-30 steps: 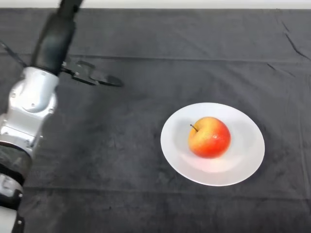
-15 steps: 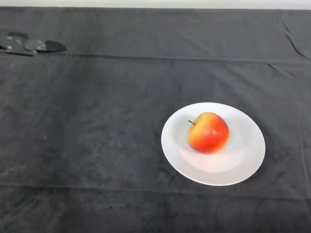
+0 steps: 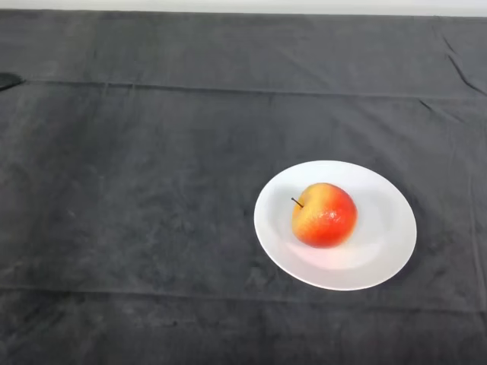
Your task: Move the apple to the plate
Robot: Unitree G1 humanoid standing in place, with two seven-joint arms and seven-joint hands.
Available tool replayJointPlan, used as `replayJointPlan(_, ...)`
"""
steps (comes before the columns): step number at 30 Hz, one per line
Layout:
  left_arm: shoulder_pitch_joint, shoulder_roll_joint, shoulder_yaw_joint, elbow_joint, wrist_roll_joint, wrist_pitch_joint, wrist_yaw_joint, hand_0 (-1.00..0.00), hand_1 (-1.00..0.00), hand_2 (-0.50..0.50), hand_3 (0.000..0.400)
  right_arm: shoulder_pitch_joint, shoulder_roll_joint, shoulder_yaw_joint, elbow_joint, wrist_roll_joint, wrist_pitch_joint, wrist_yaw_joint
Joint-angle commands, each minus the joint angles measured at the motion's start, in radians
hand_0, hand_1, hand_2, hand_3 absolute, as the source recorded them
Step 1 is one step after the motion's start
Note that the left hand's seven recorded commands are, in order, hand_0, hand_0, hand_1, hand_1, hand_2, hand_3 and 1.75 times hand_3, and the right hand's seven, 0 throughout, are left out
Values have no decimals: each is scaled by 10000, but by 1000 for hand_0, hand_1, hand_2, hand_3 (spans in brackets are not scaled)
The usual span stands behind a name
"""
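A red and yellow apple [image 3: 323,215] with a short stem sits upright in the middle of a white round plate [image 3: 384,255], right of centre on the dark cloth. Only a dark sliver of my left hand [image 3: 7,80] shows at the far left edge, well away from the plate and apple. Nothing is touching the apple.
The dark cloth [image 3: 152,198] covers the whole table, with a fold line running across the back and another near the front. A pale strip of table edge [image 3: 243,5] shows along the top.
My left arm and hand have pulled back to the left and almost out of the picture. The apple has stayed on the plate, tipping slightly.
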Motion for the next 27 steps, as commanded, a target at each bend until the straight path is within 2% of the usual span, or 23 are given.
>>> replayJointPlan(1, 264, 763, 454, 362, -260, -297, 223, 0, 0, 0, 0, 159, -252, -60, -197, 104, 20, -71)
replayJointPlan(18, 742, 2052, 2240, 1803, -892, -581, 293, 0, 0, 0, 0, 149, -272, -69, -156, 109, 18, -52)
replayJointPlan(27, 458, 2098, 2515, 2530, -648, -684, 940, 0, 0, 0, 0, 142, -286, -76, -126, 113, 16, -36)
